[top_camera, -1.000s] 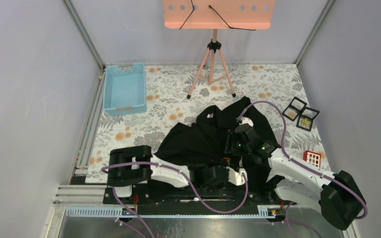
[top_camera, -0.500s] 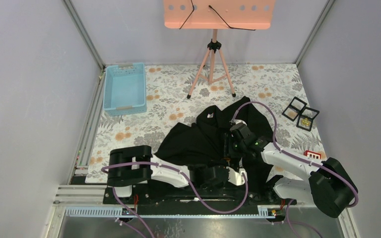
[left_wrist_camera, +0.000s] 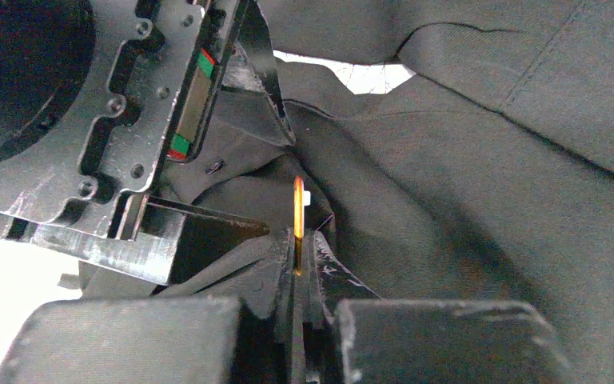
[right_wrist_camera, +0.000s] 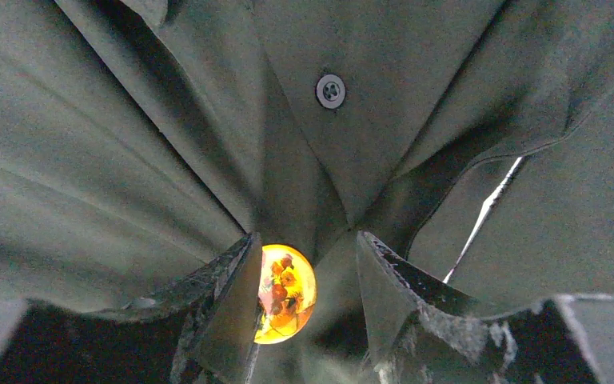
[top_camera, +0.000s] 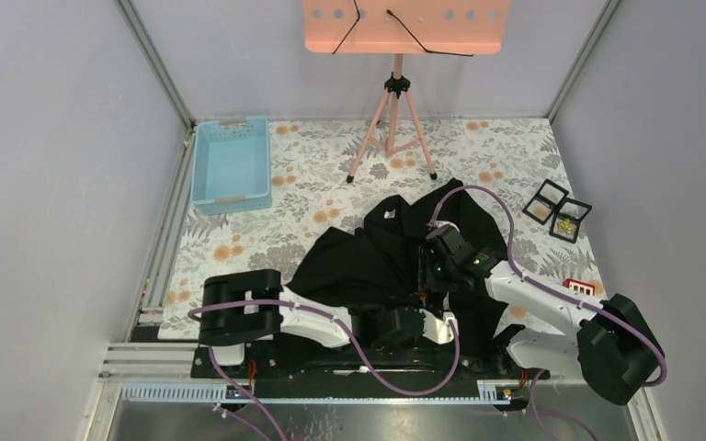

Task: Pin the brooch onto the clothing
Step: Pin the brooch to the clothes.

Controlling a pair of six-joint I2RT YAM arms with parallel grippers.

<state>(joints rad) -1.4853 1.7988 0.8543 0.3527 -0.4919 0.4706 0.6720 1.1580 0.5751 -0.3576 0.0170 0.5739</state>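
The black shirt (top_camera: 368, 257) lies crumpled on the floral cloth in front of both arms. My left gripper (left_wrist_camera: 297, 252) is shut on the brooch (left_wrist_camera: 298, 212), a thin yellow disc seen edge-on, held upright against the shirt (left_wrist_camera: 464, 184). In the right wrist view the brooch (right_wrist_camera: 288, 294) shows its round face with orange flowers, beside my left finger. My right gripper (right_wrist_camera: 308, 280) is open, its fingers astride a fold of the shirt (right_wrist_camera: 168, 144) just below a shirt button (right_wrist_camera: 330, 90). In the top view the two grippers meet over the middle of the shirt.
A blue basket (top_camera: 232, 165) stands at the back left. A pink tripod stand (top_camera: 393, 119) is at the back middle. Open black cases (top_camera: 558, 211) and a small red-and-white object (top_camera: 579, 292) lie on the right.
My right arm has swung left and lower onto the shirt over the brooch, and is still moving. The left arm has not moved.
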